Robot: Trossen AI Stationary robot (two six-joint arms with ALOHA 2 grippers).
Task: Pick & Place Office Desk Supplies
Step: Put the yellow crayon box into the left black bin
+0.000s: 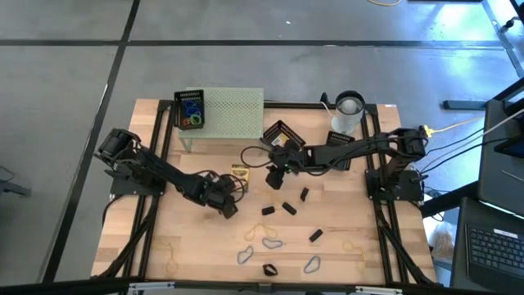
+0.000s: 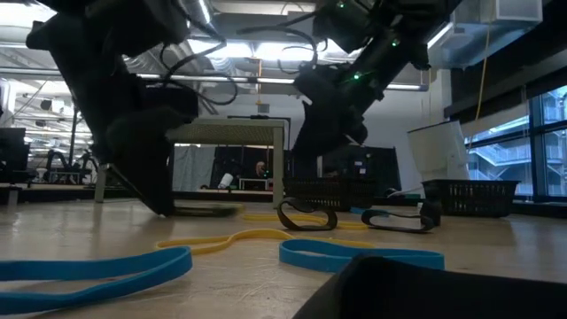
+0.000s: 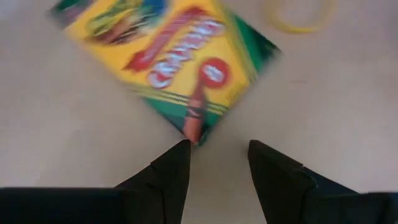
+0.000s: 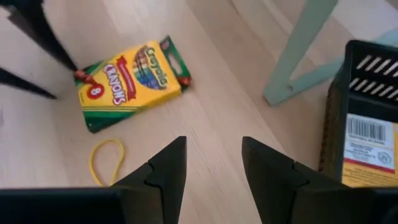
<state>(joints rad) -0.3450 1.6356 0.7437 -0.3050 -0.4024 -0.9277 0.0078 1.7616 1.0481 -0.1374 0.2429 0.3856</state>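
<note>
A yellow-green crayon box [image 1: 240, 171] lies flat on the table, seen in the left wrist view [image 3: 168, 56] and the right wrist view [image 4: 127, 81]. My left gripper [image 1: 229, 193] [image 3: 219, 152] is open and low over the table, its fingers at the box's near corner. My right gripper [image 1: 275, 179] [image 4: 213, 155] is open and hovers right of the box, touching nothing. Black clips [image 1: 289, 208], blue loops [image 1: 272, 242] and tan rubber bands [image 1: 172, 260] lie scattered on the near table. Blue loops [image 2: 89, 266] lie close to the low camera. My left gripper has one fingertip [image 3: 181, 149] right beside the crayon box's corner [image 3: 194, 135], coming at it low along the table. I cannot tell whether it touches. The box lies flat on the table, outside the gap between the fingers.
The pale green perforated stand [image 1: 225, 111] stands at the far edge and bears a black box of loops [image 1: 191, 109]; its leg [image 4: 298, 56] shows near my right gripper. A black basket [image 1: 282, 133] [image 4: 367, 106] and a white cup [image 1: 348, 111] stand beside it. A yellow rubber band [image 4: 106, 160] lies near the box.
</note>
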